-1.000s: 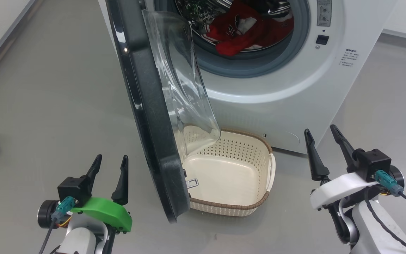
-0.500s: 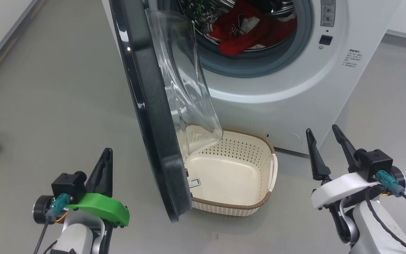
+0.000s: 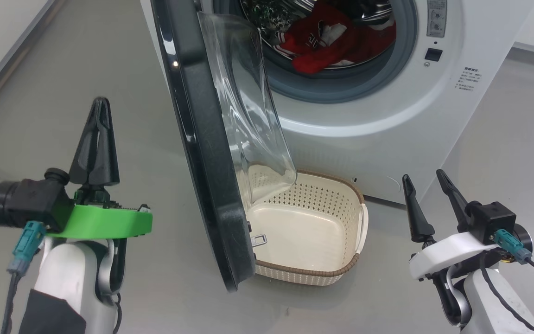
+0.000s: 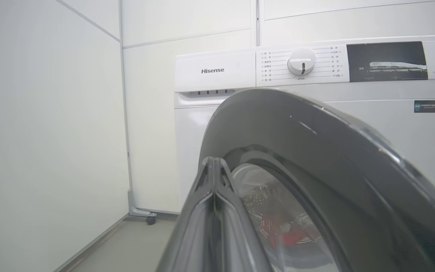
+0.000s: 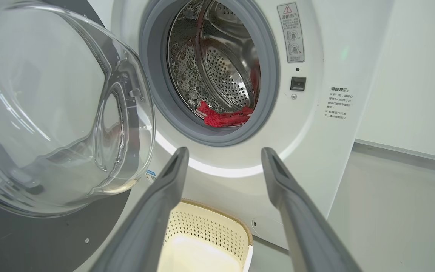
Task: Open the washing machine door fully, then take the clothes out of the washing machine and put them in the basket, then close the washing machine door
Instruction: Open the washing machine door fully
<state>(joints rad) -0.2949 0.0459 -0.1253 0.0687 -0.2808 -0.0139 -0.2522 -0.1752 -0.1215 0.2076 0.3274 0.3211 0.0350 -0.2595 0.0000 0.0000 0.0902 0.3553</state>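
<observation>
The white washing machine (image 3: 369, 120) stands ahead with its door (image 3: 202, 139) swung partly open, black ring edge-on and the clear glass bowl (image 5: 51, 113) bulging toward the drum. Red clothes (image 3: 327, 41) lie inside the drum; the right wrist view shows the clothes (image 5: 223, 117) at the gasket's lower edge. The cream basket (image 3: 341, 273) sits on the floor below the opening, empty. My left gripper (image 3: 99, 104) is shut with nothing in it, raised left of the door's outer face. From the left wrist, the door (image 4: 315, 151) looms close. My right gripper (image 3: 424, 178) stands open, right of the basket.
White wall panels (image 4: 51, 113) run along the left side of the machine. A small dark caster (image 4: 150, 220) rests at the wall's foot. Grey floor (image 3: 63, 93) stretches to the left of the door and to the right of the machine.
My left gripper has shut and risen well above the floor, beside the door's outer face. The right arm has stayed put. The camera has shifted slightly.
</observation>
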